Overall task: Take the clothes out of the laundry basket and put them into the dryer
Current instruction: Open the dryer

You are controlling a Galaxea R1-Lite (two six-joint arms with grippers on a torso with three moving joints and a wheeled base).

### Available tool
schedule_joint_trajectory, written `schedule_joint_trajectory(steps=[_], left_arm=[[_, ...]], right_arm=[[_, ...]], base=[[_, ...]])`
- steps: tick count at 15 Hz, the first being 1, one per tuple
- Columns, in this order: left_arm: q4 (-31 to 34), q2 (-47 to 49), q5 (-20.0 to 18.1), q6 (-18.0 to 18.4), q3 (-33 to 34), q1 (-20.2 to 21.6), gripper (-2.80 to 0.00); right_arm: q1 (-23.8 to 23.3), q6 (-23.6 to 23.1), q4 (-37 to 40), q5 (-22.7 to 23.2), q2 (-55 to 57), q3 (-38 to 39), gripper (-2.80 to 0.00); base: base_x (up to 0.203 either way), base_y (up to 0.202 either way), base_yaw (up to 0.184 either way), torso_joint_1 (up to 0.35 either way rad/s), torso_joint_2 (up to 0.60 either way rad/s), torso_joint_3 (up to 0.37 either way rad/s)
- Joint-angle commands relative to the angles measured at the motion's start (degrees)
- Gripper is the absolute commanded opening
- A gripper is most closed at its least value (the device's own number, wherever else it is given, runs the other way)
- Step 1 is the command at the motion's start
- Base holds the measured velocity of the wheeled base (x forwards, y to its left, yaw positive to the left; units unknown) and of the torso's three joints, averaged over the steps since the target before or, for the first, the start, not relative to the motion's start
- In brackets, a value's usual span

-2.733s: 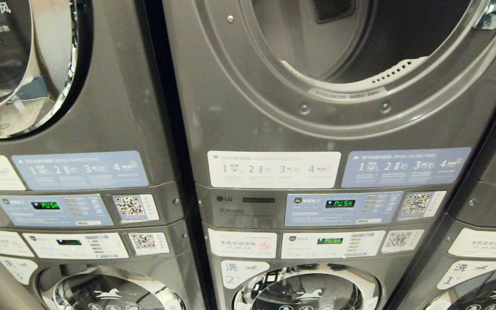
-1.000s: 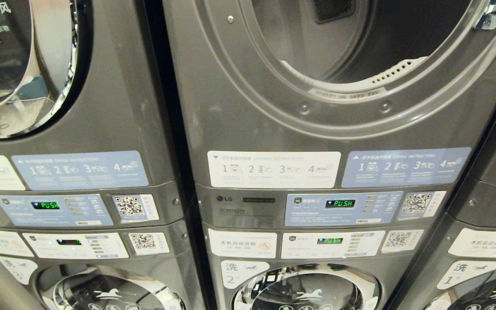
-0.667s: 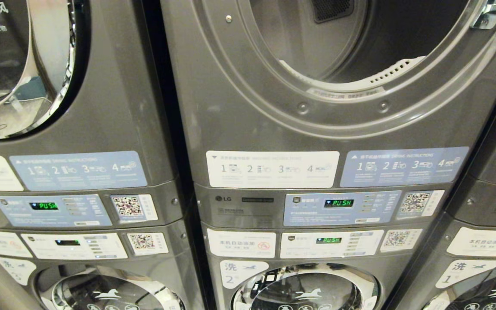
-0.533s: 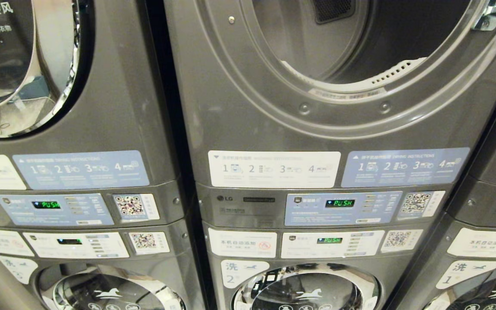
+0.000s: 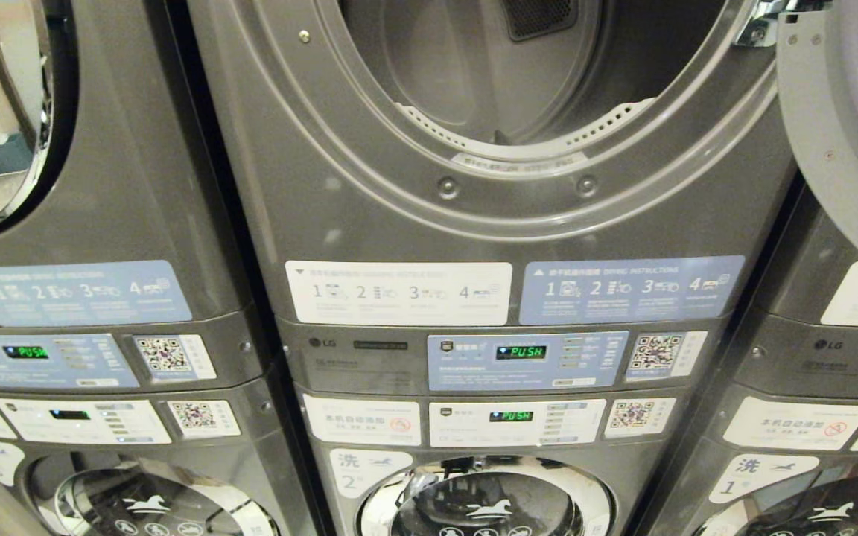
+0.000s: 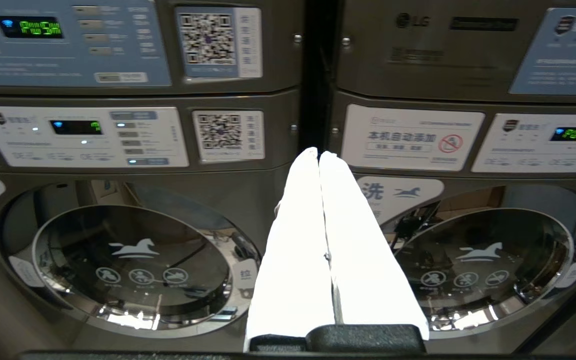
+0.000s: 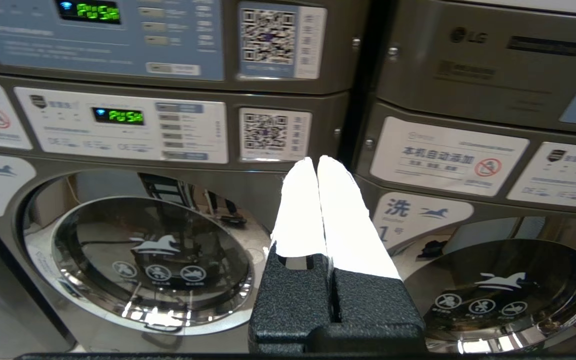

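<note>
Dryer [image 5: 429, 208] door swung wide; left end effector [image 6: 319, 153] and right end effector [image 7: 316, 159] both clenched, empty.

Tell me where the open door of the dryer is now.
In the head view the dryer door hangs swung open at the upper right edge, beside the round opening of the dryer and above the tower marked 1.

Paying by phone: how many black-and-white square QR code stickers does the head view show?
4 QR code stickers: upper and lower on the left grey tower, upper and lower on the middle one. More may be hidden rightward.
</note>
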Motion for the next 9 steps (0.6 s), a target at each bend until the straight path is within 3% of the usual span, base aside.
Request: schedule_joint_trajectory(steps=[1,9], left_arm=[[0.0,-0.1,0.0,0.0,0.0,0.1,-2.80],[0.0,0.0,0.0,0.0,0.0,0.0,-2.80]], right_arm=[[0.0,0.0,0.1,0.1,0.0,0.0,-2.80],[0.0,0.9,0.0,0.0,0.0,0.0,-2.80]], base=[[0.000,-0.192,0.001,0.006,0.00,0.000],[0.000,-0.195,0.001,0.000,0.00,0.003]])
